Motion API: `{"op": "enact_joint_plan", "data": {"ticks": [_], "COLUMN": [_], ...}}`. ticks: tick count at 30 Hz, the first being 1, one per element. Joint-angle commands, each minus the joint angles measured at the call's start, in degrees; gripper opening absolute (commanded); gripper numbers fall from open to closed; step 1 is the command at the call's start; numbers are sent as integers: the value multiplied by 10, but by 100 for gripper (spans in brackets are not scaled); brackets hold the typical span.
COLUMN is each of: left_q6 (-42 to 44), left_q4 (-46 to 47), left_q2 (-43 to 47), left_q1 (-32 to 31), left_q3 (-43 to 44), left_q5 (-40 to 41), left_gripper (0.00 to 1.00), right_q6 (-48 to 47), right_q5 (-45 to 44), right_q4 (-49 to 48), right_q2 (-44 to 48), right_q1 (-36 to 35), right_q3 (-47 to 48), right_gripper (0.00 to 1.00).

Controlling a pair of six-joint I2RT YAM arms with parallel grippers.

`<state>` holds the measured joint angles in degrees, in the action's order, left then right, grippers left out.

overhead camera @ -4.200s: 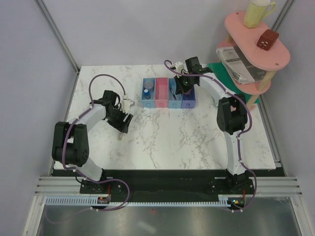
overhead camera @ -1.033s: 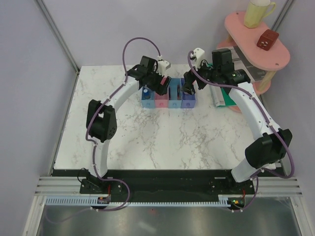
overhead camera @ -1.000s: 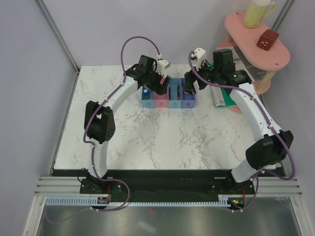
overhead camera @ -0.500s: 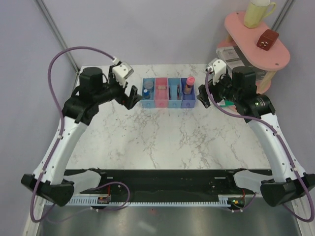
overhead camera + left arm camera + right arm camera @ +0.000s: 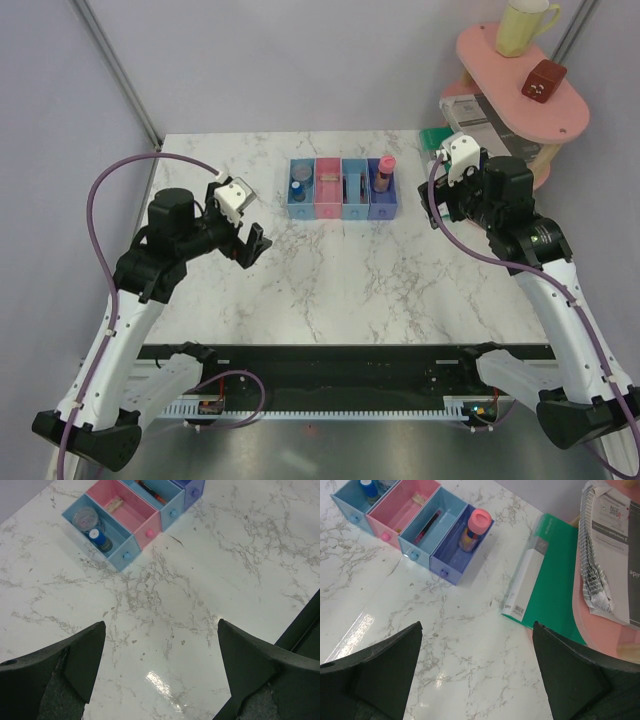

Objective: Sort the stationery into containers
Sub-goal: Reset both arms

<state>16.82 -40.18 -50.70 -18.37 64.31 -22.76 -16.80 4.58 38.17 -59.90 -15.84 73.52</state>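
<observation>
Hovering over the tabletop (image 5: 330,290), we hold left claw (image 5: 160,630) and right claw (image 5: 476,627) wide open and empty, bins (image 5: 328,207) ahead of both.

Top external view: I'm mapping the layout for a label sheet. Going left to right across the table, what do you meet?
left claw → blue bin → pink bin → light blue bin → purple bin → right claw
</observation>
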Motion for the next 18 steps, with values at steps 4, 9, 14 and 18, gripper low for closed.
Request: {"op": "enact_joint_plan", "data": {"ticks": [4,9,14,18], "left_q6": [-3,-4,-3,-5], "left_q4": [21,22,22,22], "left_q2": [3,-5,-5,-5], "left_q1": [7,6,6,7], "left_q3": [4,15,15,16], "left_q5": [-11,-10,-9,-11], "left_gripper": [100,100,100,100], "right_q6": [-6,-3,-7,-6], "right_q5": [-37,-42,-42,-42], "right_q4": [-13,-20,-22,-23], "right_q2": [13,13,12,12], "right_q1": [2,2,2,2], "right_q3": [7,5,8,12], "right_gripper": [98,98,98,98]}}
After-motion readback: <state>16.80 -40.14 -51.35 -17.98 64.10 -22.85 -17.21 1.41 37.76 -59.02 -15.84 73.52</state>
